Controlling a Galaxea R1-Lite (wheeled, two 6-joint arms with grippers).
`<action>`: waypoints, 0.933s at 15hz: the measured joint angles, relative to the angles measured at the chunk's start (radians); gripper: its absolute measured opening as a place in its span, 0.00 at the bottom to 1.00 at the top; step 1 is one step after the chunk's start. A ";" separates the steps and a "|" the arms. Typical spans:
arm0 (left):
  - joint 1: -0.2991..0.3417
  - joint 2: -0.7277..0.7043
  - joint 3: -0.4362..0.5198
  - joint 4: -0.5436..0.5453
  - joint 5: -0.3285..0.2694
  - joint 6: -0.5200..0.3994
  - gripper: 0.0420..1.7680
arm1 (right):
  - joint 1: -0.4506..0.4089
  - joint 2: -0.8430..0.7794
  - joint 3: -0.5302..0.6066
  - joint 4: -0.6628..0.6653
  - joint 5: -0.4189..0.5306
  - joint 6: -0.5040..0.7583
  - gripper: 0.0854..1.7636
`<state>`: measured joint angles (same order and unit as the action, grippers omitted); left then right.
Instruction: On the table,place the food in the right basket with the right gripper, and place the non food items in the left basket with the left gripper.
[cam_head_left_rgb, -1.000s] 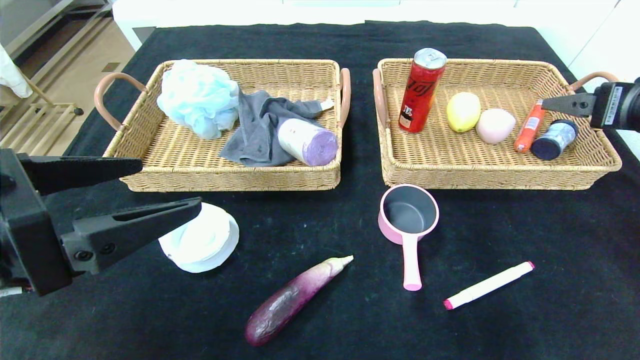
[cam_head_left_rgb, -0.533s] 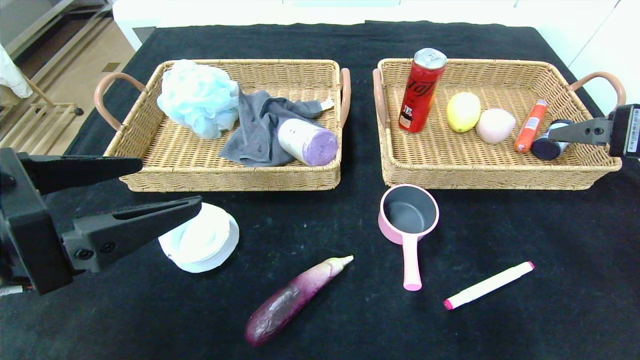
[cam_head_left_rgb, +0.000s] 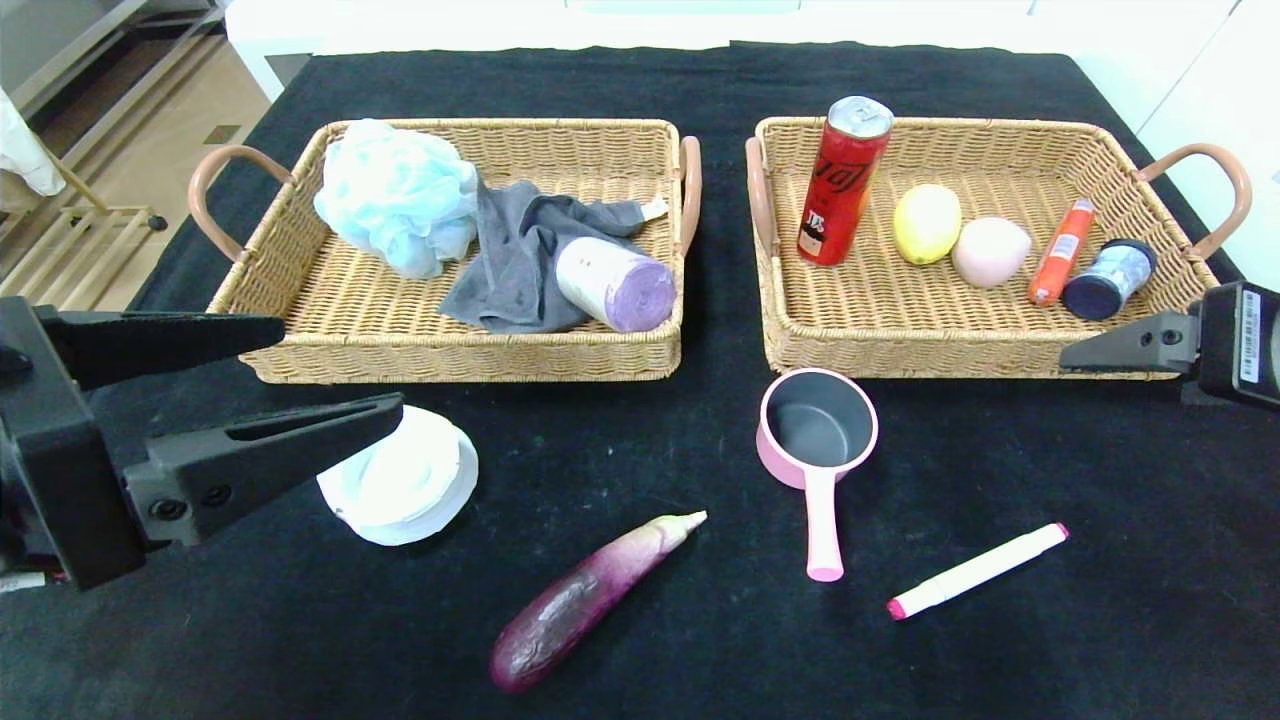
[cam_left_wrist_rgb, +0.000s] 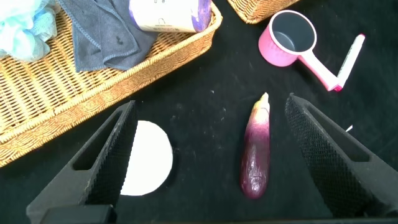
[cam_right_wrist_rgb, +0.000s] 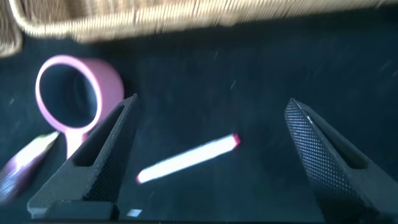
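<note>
Black table (cam_head_left_rgb: 640, 90) holds two baskets (cam_head_left_rgb: 465, 360), four loose items; both grippers' jaws spread, empty.

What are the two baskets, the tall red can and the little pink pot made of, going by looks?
Left basket and right basket: woven wicker or rattan, going by the tan plaited strands, with smooth brownish handles.
Red can: probably aluminium, with a silvery top rim and glossy printed wall.
Pink pot: looks like plastic or coated metal, with a smooth pink outside and matte grey inside.

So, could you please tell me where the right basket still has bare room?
In the right basket, bare weave runs along the near wall, in front of the red can and lemon. The far-right end, around the sausage and jar, is crowded.
</note>
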<state>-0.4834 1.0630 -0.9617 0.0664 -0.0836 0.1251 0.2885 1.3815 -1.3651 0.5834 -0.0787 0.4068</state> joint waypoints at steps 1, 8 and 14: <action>0.000 0.000 0.000 0.000 0.000 0.000 0.97 | 0.015 0.001 -0.001 0.021 0.000 0.024 0.96; 0.000 0.000 0.005 0.000 0.000 0.000 0.97 | 0.133 0.040 -0.010 0.194 -0.018 0.201 0.96; 0.000 0.001 0.009 -0.001 0.000 0.001 0.97 | 0.271 0.140 -0.006 0.240 -0.159 0.381 0.96</action>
<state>-0.4834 1.0640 -0.9526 0.0657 -0.0836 0.1264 0.5598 1.5211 -1.3711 0.8234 -0.2381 0.7879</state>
